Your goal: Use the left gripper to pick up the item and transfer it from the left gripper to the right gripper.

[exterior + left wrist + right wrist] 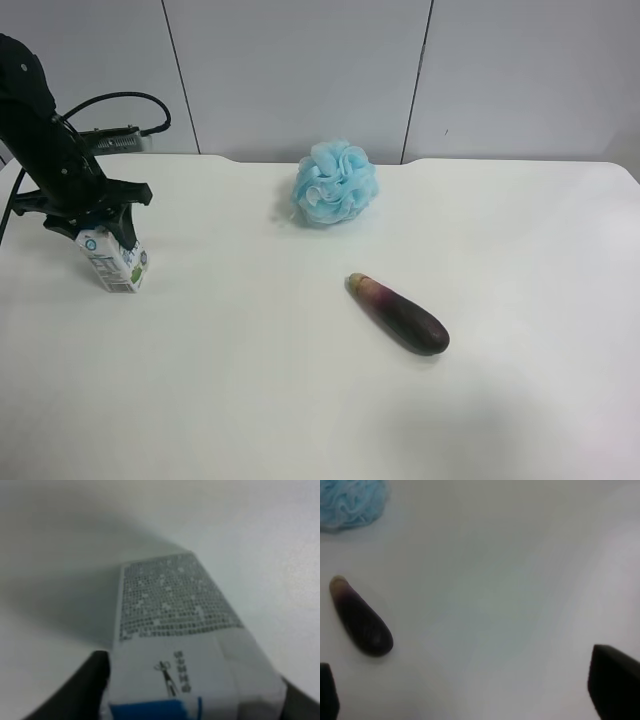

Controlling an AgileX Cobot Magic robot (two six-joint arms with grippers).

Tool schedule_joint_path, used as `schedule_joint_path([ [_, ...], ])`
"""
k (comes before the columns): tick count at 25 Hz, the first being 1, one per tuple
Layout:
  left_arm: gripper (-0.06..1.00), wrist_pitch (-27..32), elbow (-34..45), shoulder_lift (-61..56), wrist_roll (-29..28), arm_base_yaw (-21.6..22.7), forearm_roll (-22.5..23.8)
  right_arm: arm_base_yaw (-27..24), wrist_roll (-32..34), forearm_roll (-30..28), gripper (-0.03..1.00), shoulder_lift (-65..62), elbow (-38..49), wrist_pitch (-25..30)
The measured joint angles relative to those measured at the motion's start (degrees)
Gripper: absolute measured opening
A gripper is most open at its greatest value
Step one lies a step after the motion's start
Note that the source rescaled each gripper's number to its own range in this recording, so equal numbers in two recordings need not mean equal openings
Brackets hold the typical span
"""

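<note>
Eggplant (400, 313) lies lower centre on the bench (250, 400). At mid-left the carton (118, 265) stands on the bench, its top clamped between the left pincer (107, 238). The right pincer (470, 690) stands wide apart.

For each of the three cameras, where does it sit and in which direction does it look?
Exterior high: mounted above, looks down across the table toward the wall; shows the left claw closed on the milk carton.
Right wrist: on the right arm, looks down at the table past the open right claw; only its tips show.
Left wrist: on the left arm, looks along the carton; fingers flank it.
Shared: exterior and right wrist both show the eggplant and sponge; exterior and left wrist share the carton.
</note>
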Motion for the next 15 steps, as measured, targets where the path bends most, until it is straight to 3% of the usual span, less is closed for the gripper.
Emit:
schedule_joint_path([
  [7,0.01,0.4,-0.5,0.0,0.0,0.0,0.0,0.0,0.0,0.0,1.0,0.0,0.0,0.0],
  [10,0.01,3.8,-2.6,0.0,0.2,0.0,-0.3,0.0,0.0,0.0,1.0,0.0,0.0,0.0],
  [15,0.01,8.0,-5.5,-2.2,6.6,0.0,-4.7,0.0,0.0,0.0,1.0,0.0,0.0,0.0],
])
